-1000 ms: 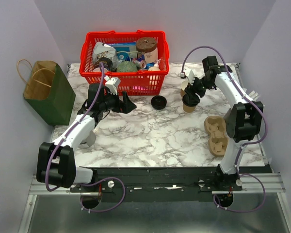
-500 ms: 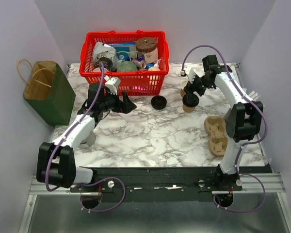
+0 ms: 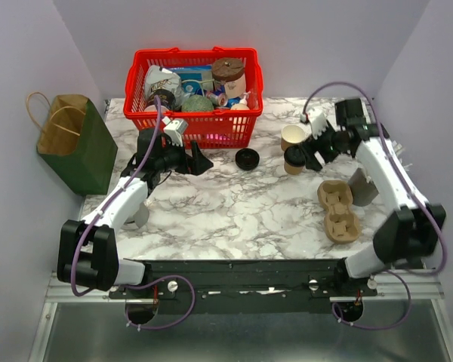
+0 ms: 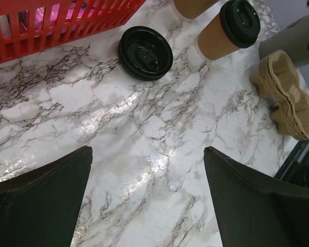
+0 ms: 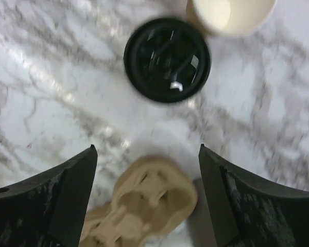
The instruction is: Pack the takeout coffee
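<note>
The left claw (image 4: 147, 154) is released: its two dark fingers (image 4: 41, 190) are spread wide above bare marble, and nothing is gripped between them. It is positioned just in front of the red basket (image 3: 192, 128), which is packed with assorted goods. A loose black lid (image 4: 145, 52) lies flat on the table (image 3: 234, 211) near this claw. The right claw (image 5: 147, 149) is likewise released, its fingers (image 5: 46, 200) standing well apart with the brown cup carrier showing between them, beyond the fingertips. In the top view it is seen just to the right of a lidded cup (image 3: 294, 160). The paper cup (image 3: 293, 136) (tan outside, white rim, white inside, open-topped) is stood upright toward the far right of the table, just behind the lidded cup and clear of both claws. A brown two-cup carrier (image 3: 338, 213) is laid nearer the right arm's base. A green paper bag (image 3: 75, 143) is stood at the table's left side.
</note>
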Controlling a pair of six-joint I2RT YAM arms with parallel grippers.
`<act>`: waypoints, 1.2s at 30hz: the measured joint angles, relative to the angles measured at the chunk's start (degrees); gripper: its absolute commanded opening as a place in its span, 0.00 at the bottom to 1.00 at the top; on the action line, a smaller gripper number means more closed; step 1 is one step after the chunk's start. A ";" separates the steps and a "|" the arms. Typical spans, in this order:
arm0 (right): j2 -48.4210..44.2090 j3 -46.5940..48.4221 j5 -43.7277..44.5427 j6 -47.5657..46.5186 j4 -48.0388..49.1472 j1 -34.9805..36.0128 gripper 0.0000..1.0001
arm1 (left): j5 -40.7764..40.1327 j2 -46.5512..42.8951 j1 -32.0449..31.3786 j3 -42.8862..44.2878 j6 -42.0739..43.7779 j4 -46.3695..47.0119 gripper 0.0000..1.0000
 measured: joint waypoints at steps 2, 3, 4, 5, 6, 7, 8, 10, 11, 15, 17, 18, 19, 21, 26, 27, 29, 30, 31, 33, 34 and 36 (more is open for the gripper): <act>-8.02 -8.20 2.62 2.82 -0.52 -0.35 0.81 | 0.02 0.33 0.00 0.72 -0.55 0.13 0.98; -11.37 -11.74 3.76 4.31 -1.01 -0.70 0.79 | 0.02 0.61 0.00 1.18 -0.83 0.42 0.97; -14.36 -15.43 4.92 5.70 -1.88 -1.09 0.78 | 0.02 0.83 0.00 1.55 -1.05 0.52 0.97; -16.11 -17.92 5.70 6.71 -3.10 -1.44 0.77 | 0.02 1.20 0.00 1.97 -1.31 0.87 0.97; -17.20 -20.02 6.32 7.87 -4.35 -1.79 0.74 | 0.02 1.68 0.00 2.43 -1.68 1.27 0.97; -17.68 -21.84 6.97 8.92 -5.11 -2.19 0.73 | 0.02 1.99 0.00 2.62 -1.92 1.70 0.97; -17.77 -23.34 7.50 9.75 -5.75 -2.67 0.72 | 0.02 2.38 0.00 2.62 -2.25 2.23 0.97; -17.55 -25.92 8.57 11.52 -6.88 -3.98 0.69 | 0.04 3.10 0.00 2.62 -2.84 2.67 0.97; -17.38 -26.62 9.01 12.09 -7.50 -4.74 0.68 | 0.04 3.45 0.00 2.62 -3.21 2.78 0.97; -15.67 -27.02 9.55 13.99 -8.28 -9.60 0.62 | 0.07 4.42 0.00 2.62 -3.82 2.95 0.97; -14.12 -26.80 9.64 14.45 -8.37 -12.00 0.62 | 0.07 4.44 -0.02 2.62 -3.85 2.97 0.97; -13.33 -26.51 9.68 14.69 -8.41 -12.90 0.62 | 0.07 4.44 -0.02 2.62 -3.85 2.99 0.97; -12.52 -26.10 9.73 14.91 -8.41 -13.57 0.62 | 0.07 4.44 -0.02 2.62 -3.85 3.02 0.97; -11.10 -25.09 9.77 15.10 -8.37 -13.92 0.62 | 0.07 4.44 -0.04 2.62 -3.85 3.02 0.97; -9.55 -23.87 9.77 15.52 -7.72 -13.92 0.63 | 0.07 4.44 -0.07 2.62 -3.82 3.04 0.97; -9.33 -23.78 9.77 15.61 -7.67 -13.92 0.63 | 0.07 4.44 -0.07 2.62 -3.82 3.04 0.97; -8.92 -23.76 9.79 15.72 -7.54 -13.92 0.63 | 0.07 4.44 -0.07 2.62 -3.80 3.04 0.97; -8.76 -23.76 9.79 15.78 -7.56 -13.92 0.63 | 0.07 4.44 -0.07 2.62 -3.80 3.04 0.97; -8.66 -23.76 9.79 15.91 -7.54 -13.92 0.63 | 0.07 4.44 -0.07 2.62 -3.80 3.04 0.97; -8.50 -23.76 9.84 16.13 -7.54 -13.92 0.62 | 0.07 4.44 -0.07 2.62 -3.80 3.04 0.97; -8.46 -23.76 9.86 16.20 -7.50 -13.92 0.62 | 0.04 4.44 -0.07 2.62 -3.80 3.06 0.97; -8.39 -23.85 9.92 16.46 -7.39 -13.92 0.61 | 0.07 4.46 -0.07 2.62 -3.80 3.04 0.97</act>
